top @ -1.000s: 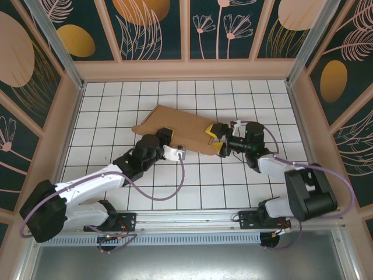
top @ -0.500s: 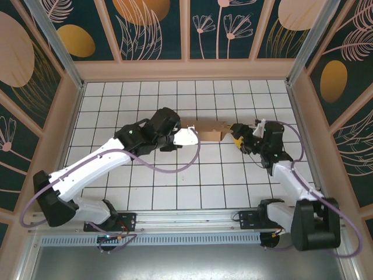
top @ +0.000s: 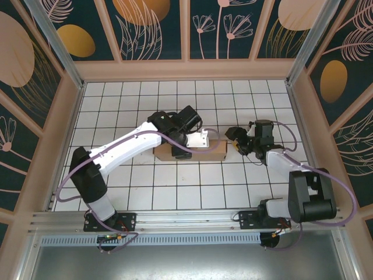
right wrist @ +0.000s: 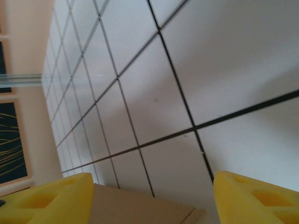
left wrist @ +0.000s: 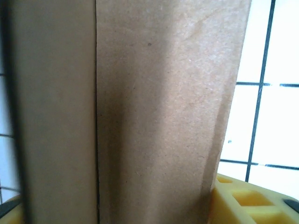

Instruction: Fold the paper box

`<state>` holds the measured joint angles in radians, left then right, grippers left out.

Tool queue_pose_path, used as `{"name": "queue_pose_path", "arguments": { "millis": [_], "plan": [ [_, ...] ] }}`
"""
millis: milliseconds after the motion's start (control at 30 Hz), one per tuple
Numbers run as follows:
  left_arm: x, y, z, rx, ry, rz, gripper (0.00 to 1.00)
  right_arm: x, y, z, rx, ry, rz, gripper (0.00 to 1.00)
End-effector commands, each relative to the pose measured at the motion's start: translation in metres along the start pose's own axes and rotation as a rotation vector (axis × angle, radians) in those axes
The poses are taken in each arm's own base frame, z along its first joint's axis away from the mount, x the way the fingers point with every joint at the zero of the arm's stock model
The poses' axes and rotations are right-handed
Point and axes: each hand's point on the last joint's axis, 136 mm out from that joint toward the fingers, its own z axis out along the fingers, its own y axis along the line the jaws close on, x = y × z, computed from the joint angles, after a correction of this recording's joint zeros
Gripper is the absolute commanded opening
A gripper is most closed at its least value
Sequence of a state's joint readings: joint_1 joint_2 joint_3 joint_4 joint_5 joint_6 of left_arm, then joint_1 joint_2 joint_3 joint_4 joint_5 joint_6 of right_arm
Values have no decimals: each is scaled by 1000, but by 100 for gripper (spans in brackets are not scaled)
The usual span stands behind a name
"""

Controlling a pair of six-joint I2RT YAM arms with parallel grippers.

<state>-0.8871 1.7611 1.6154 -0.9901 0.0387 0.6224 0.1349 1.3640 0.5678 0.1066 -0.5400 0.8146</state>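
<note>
The paper box [top: 192, 153] lies flat on the white tiled table [top: 145, 181], a little to the right of the middle. From above it looks like a closed brown carton, long from left to right. The left arm reaches far across the table, and the left gripper [top: 202, 141] is directly above the top face of the box, with its fingers across the box's width. In the left wrist view the brown cardboard is very close to the camera, and a thin straight seam [left wrist: 96, 116] runs along it. One yellow finger pad [left wrist: 243, 200] is at the right edge of the cardboard and another yellow corner shows at the left bottom, so the box is between the two fingers. I cannot tell whether they press on it or only stand on both sides of it. The right gripper [top: 235, 137] is just beside the right short end of the box, and from above I see no contact with it. In the right wrist view its two yellow fingers [right wrist: 51, 196] are wide apart. Between them I see mostly tiles and one end of the cardboard, which stops before the other finger [right wrist: 257, 196]. So this gripper is open and holds nothing. A purple cable [top: 175, 143] hangs in a loop from the left arm across the top of the box.
</note>
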Motion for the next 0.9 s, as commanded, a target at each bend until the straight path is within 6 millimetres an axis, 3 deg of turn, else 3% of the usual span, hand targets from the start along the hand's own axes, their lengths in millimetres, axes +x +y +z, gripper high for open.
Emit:
{"name": "queue_pose_path", "arguments": {
  "millis": [0,133,267,467,600,700,867],
  "plan": [
    [-6,7,13,50,-17,-38,60,-5,9,7,-15,4,-43,68],
    [-9,24,20,28,-38,-58,68,-5,8,13,-19,28,-43,71],
    [-7,28,26,7,-49,-54,73,-14,11,7,13,-17,-74,73],
    [9,24,40,-59,-75,-57,73,-47,29,-34,97,-230,-152,75],
    [19,17,47,-93,-109,-78,70,-61,53,-67,109,-339,-219,72],
    [21,18,47,-115,-117,-91,70,-55,76,-80,70,-346,-290,67],
    [16,27,42,-149,-131,-80,73,-34,107,-80,90,-292,-461,62]
  ]
}}
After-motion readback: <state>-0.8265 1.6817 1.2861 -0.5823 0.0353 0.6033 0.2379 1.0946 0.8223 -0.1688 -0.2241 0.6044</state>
